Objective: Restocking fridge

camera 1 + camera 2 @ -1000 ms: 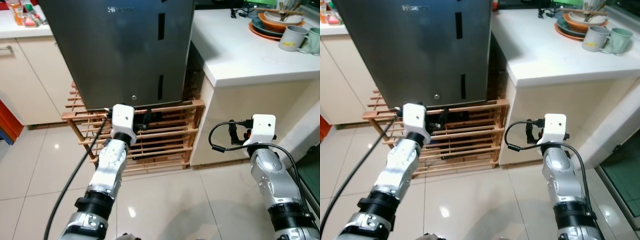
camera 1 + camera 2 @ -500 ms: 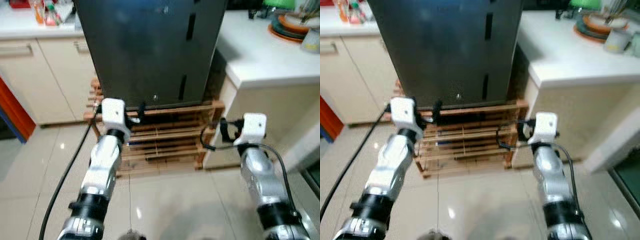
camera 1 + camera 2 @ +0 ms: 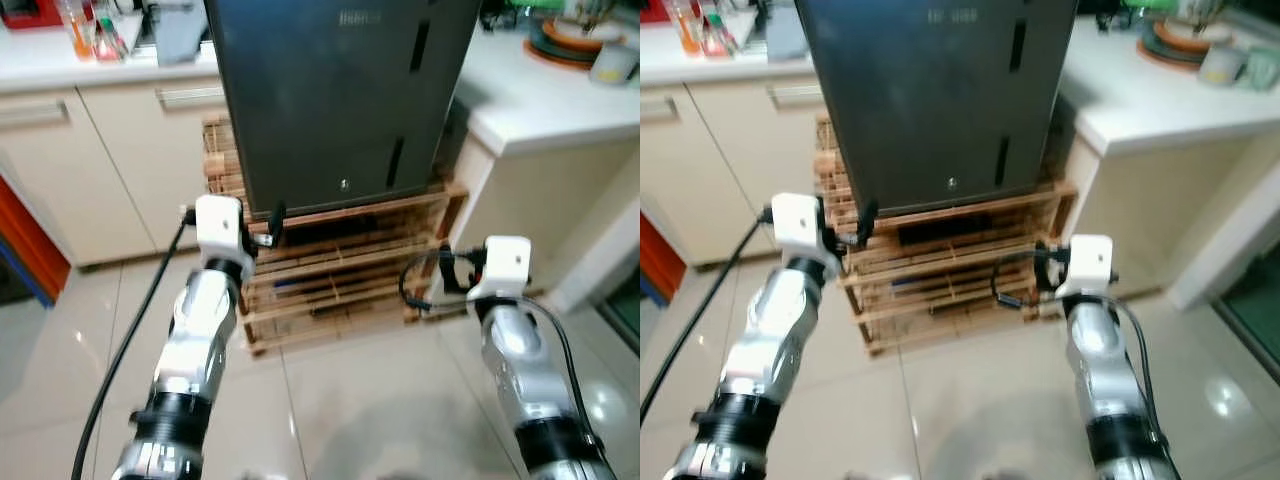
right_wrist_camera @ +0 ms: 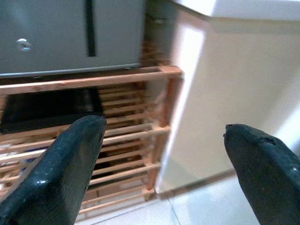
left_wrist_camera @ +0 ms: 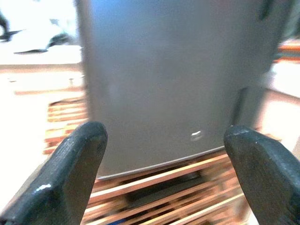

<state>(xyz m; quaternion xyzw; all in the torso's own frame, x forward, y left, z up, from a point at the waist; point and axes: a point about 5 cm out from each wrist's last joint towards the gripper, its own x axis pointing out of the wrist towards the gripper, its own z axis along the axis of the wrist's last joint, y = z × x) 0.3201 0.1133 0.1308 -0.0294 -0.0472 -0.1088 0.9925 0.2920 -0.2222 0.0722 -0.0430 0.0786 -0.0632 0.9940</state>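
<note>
Lettering sits near the top of the fridge (image 3: pixel 340 100) door, pale on dark grey, but it is too blurred for me to read. The door is shut and carries two dark vertical slots (image 3: pixel 420 45) toward its right side and a small round lock (image 3: pixel 344 184) low down. The fridge stands on a wooden slatted rack (image 3: pixel 340 275) on the tiled floor (image 3: pixel 350 400).

I hold both arms raised in front of the fridge. The left gripper (image 5: pixel 164 154) is spread wide, its fingers (image 5: pixel 70 173) framing the lower door and the lock in the left wrist view; it is near the bottom left corner of the door, not touching it. The right gripper (image 4: pixel 164 159) is also spread wide and holds nothing; in the right wrist view it faces the right end of the rack and the cream side panel of the cabinet (image 4: pixel 225 93) next to it, lower than the door's bottom edge.

A white tabletop (image 3: pixel 540 95) stands to the right of the fridge, with stacked plates (image 3: pixel 565 40) and a mug (image 3: pixel 612 62) at its far end. To the left, cream cupboards (image 3: pixel 110 170) carry another tabletop (image 3: pixel 60 70) with bottles (image 3: pixel 85 25). A black cable (image 3: pixel 120 350) runs along the left arm, and a looped cable (image 3: pixel 415 285) hangs by the right wrist.
</note>
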